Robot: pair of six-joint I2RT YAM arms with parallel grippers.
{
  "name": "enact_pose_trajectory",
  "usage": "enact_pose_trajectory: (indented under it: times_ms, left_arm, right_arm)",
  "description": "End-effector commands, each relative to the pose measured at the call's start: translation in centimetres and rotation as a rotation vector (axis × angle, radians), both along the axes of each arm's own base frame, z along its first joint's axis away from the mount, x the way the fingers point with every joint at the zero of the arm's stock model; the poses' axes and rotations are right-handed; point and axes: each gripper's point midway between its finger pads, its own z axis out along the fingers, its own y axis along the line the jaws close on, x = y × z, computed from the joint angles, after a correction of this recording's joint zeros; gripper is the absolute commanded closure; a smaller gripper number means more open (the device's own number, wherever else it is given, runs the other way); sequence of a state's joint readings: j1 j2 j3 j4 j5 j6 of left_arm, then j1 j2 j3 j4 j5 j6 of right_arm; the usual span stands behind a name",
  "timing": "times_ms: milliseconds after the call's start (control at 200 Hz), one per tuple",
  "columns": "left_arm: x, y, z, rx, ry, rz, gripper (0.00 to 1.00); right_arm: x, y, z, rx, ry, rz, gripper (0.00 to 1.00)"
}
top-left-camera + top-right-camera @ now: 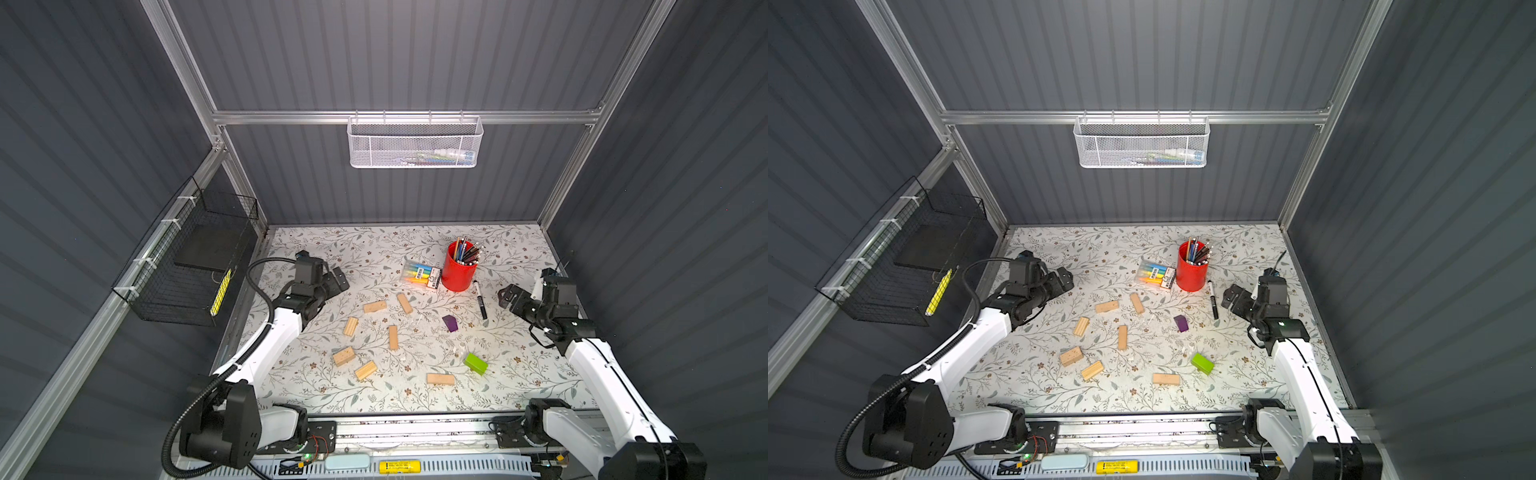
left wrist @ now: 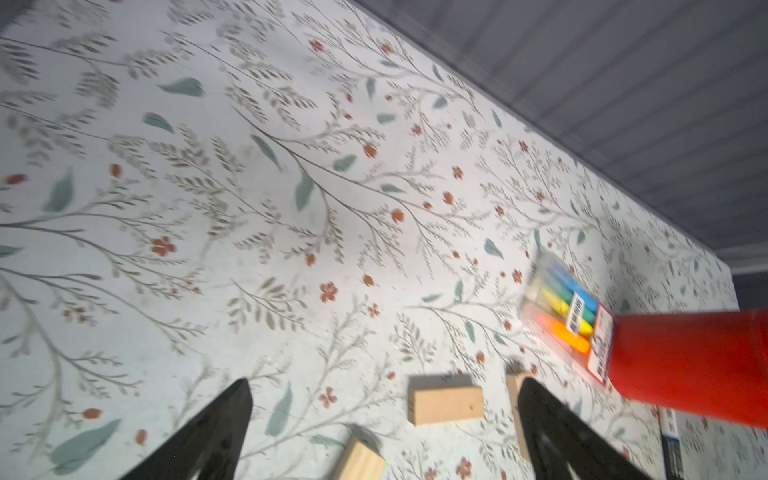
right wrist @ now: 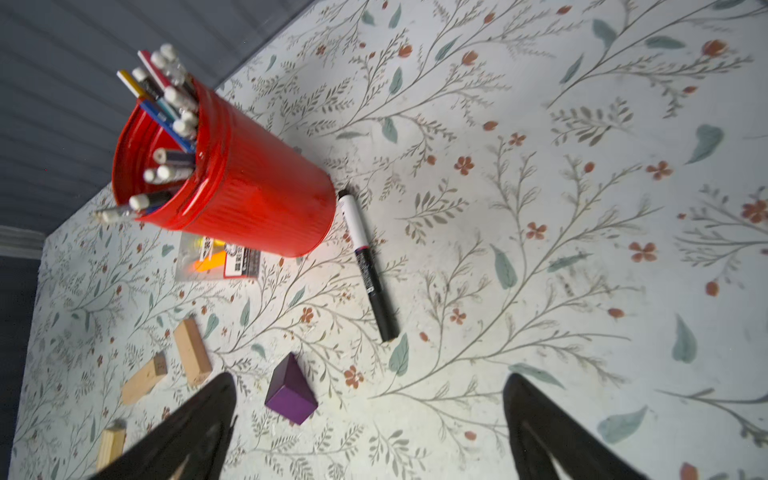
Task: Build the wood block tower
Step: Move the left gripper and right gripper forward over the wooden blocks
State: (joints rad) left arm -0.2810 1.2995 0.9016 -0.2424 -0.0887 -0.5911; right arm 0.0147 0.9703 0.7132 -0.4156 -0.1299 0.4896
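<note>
While wood blocks (image 1: 393, 336) lie scattered, left end effector (image 1: 338, 279), right end effector (image 1: 506, 297) wide; both toward table (image 1: 519, 257) edges.

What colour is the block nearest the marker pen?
Dark purple block; clearest in the right wrist view.

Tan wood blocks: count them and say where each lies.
7 tan blocks: two by the highlighter pack, two central, two front-left, one near the green block. None apparently hidden.

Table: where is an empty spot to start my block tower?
Bare room lies at the back of the table, between the left gripper and the highlighter pack, and along its front edge, in front of the green block. The middle is crowded with tan blocks; the red cup corner too.
</note>
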Motion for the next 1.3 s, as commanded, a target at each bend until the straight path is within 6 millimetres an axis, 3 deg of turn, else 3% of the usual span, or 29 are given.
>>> enact_pose_trajectory:
  times_ms: [0, 325, 625, 906, 1296]
  left_arm:
    - [-1.4, -2.3, -1.3, 0.009, 0.095, -0.098, 0.0]
    - [-3.8, -7.6, -3.4, 0.2, 0.163, -0.422, 0.01]
    - [-2.8, -10.0, -6.9, 0.377, 0.241, -0.596, 0.02]
    - [-1.6, -10.7, -9.9, 0.48, 0.321, -0.684, 0.03]
    - [-0.8, -11.7, -12.3, 0.5, 0.359, -0.732, 0.17]
  right_arm:
    - [-1.6, 2.8, -0.5, -0.003, 0.079, 0.106, 0.01]
    - [-3.0, 11.6, -0.8, -0.031, 0.139, 0.373, 0.01]
    - [-3.1, 17.0, -1.9, -0.004, 0.134, 0.476, 0.01]
    - [-2.5, 18.2, -2.2, 0.021, 0.148, 0.47, 0.01]
    - [-2.0, 18.8, -2.7, 0.031, 0.156, 0.473, 0.01]
